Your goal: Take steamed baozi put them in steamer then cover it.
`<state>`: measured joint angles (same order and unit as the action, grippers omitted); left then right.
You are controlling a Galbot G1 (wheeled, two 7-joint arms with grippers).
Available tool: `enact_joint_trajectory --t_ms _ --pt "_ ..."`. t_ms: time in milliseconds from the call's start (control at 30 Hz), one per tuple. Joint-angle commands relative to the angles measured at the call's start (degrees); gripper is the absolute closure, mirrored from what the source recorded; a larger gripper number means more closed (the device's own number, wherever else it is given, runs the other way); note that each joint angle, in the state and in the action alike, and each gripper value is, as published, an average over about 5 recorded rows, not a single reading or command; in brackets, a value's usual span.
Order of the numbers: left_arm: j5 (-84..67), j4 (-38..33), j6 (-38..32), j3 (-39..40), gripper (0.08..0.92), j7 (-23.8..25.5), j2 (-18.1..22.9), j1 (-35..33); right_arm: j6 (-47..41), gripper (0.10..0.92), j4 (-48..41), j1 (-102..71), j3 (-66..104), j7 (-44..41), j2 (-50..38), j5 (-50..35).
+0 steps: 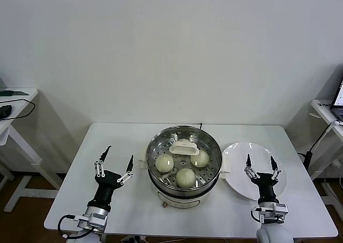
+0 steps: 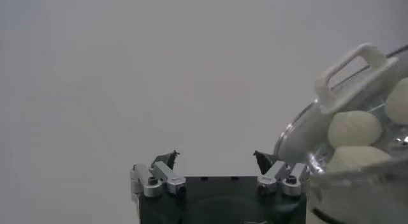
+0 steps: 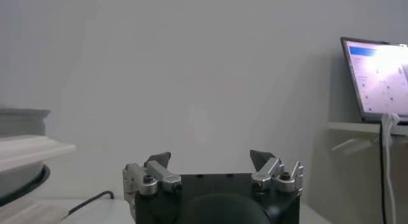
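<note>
The steel steamer point(image 1: 184, 192) stands mid-table with the clear glass cover point(image 1: 211, 146) lying on it, its cream handle point(image 1: 185, 146) on top. Three baozi show through the glass point(image 1: 164, 163) point(image 1: 199, 157) point(image 1: 185, 177); a fourth is hidden. My left gripper point(image 1: 120, 152) is open and empty, left of the steamer, fingers pointing level toward the back wall. In the left wrist view point(image 2: 215, 155) the cover point(image 2: 299, 126) and baozi point(image 2: 354, 128) show beside it. My right gripper point(image 1: 259, 157) is open and empty over the plate, also open in the right wrist view point(image 3: 210, 155).
An empty white plate point(image 1: 236, 157) lies right of the steamer. The white table point(image 1: 123, 135) has bare room at left. A laptop point(image 3: 376, 78) sits on a side table at far right; another side table point(image 1: 13, 101) is at far left.
</note>
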<state>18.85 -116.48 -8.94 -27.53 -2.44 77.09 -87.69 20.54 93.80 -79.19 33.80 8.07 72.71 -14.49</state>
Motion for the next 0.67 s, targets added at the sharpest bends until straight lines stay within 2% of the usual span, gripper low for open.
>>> enact_joint_trajectory --t_ms 33,667 --pt "-11.11 4.44 -8.53 -5.27 0.177 1.07 0.5 -1.14 -1.39 0.203 1.15 -1.43 0.67 -0.43 -0.41 -2.09" --pt "-10.57 4.75 -7.99 -5.78 0.177 1.17 0.49 -1.07 -1.18 0.203 0.67 -1.38 0.0 -0.45 0.12 -1.4"
